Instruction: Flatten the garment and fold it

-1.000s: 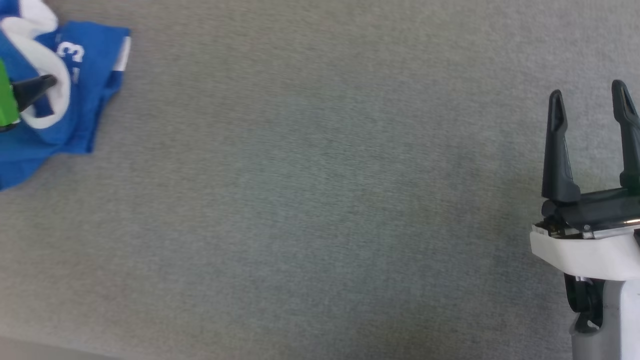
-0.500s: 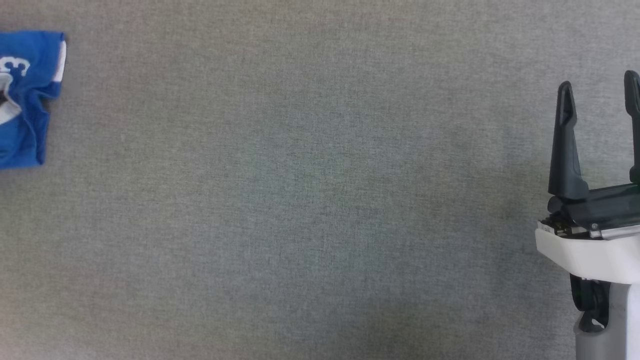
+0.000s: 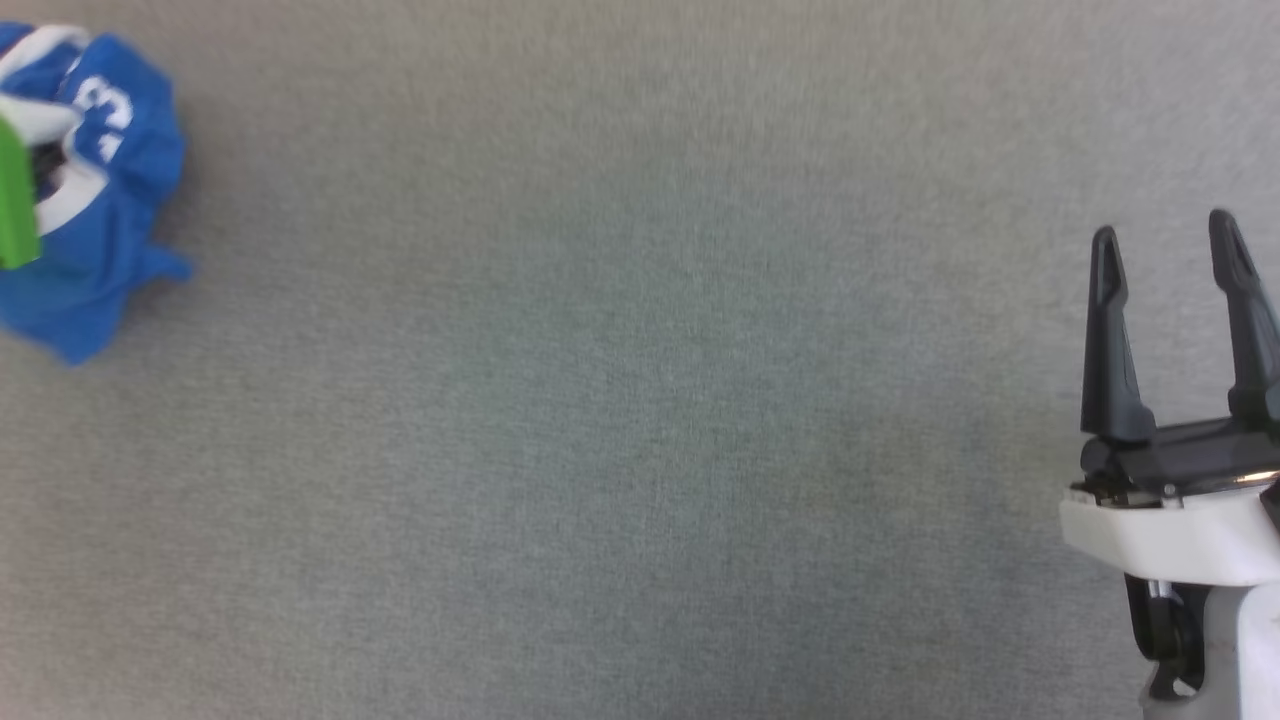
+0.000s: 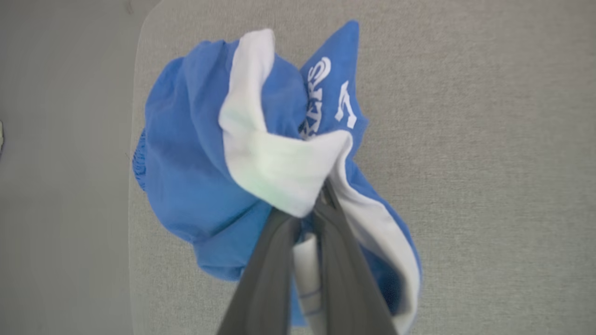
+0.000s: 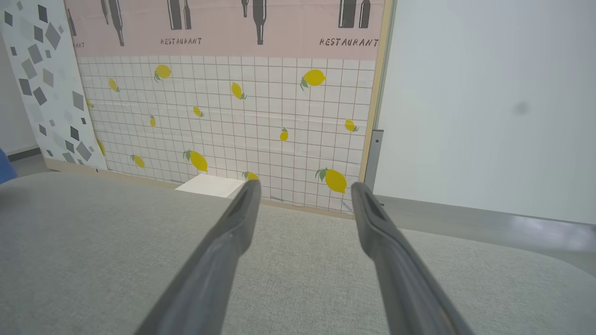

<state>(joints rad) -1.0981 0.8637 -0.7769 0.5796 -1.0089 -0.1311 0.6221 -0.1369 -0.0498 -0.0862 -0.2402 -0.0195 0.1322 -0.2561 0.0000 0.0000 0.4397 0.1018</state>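
At the far left of the grey table (image 3: 640,420), close to its rounded corner, the garment (image 4: 195,163) is bunched into a blue heap with white lettering showing. The left pincer (image 4: 309,209) is clenched on a white trim band, which bulges over its fingertips. Well apart, at the table's right side, the right pincer (image 3: 1165,245) hovers released, with nothing between its spread fingers.

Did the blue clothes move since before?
Yes. The garment has bunched up on the grey surface, drawn in toward the left gripper pinching its white trim.
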